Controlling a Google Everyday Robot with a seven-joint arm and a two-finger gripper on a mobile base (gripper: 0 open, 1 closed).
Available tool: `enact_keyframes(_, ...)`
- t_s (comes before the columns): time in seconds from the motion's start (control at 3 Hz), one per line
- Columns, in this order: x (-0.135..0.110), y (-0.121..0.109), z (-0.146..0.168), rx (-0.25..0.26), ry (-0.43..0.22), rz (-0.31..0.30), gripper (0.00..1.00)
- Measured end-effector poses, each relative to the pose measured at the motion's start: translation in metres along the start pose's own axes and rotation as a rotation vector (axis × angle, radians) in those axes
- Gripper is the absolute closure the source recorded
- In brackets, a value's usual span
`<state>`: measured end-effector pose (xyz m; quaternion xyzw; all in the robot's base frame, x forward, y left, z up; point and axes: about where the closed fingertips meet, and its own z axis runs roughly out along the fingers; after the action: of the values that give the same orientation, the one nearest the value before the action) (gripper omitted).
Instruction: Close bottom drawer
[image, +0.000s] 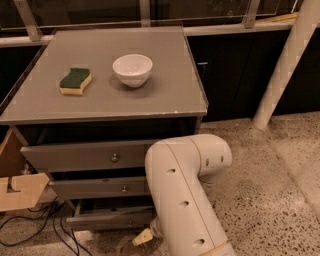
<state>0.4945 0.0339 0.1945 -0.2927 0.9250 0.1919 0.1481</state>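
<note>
The bottom drawer (107, 219) is the lowest and slimmest of three grey drawers in the grey cabinet. It stands out a little, with a dark strip of its inside showing above the front panel. My white arm (185, 200) reaches down in front of the cabinet's right side. My gripper (142, 236) is mostly hidden behind the arm. Only a cream-coloured tip shows, low by the right end of the bottom drawer's front, just above the floor.
The top drawer (85, 157) and middle drawer (100, 188), each with a knob, also stand out slightly. A white bowl (132, 69) and a green-yellow sponge (75, 81) sit on the cabinet top (165, 95). Cables (40, 220) and a wooden piece (20, 192) lie at left. A white post (287, 65) stands at right.
</note>
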Motion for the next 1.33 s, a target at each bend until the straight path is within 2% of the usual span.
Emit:
enact_keyframes(0.67,0.000,0.000,0.000,0.000,0.000,0.000,0.49)
enact_keyframes(1.0,-0.001,-0.001,0.001,0.006,0.001,0.000,0.80)
enact_keyframes(1.33,-0.012,-0.006,0.009,0.060,0.009,-0.001,1.00)
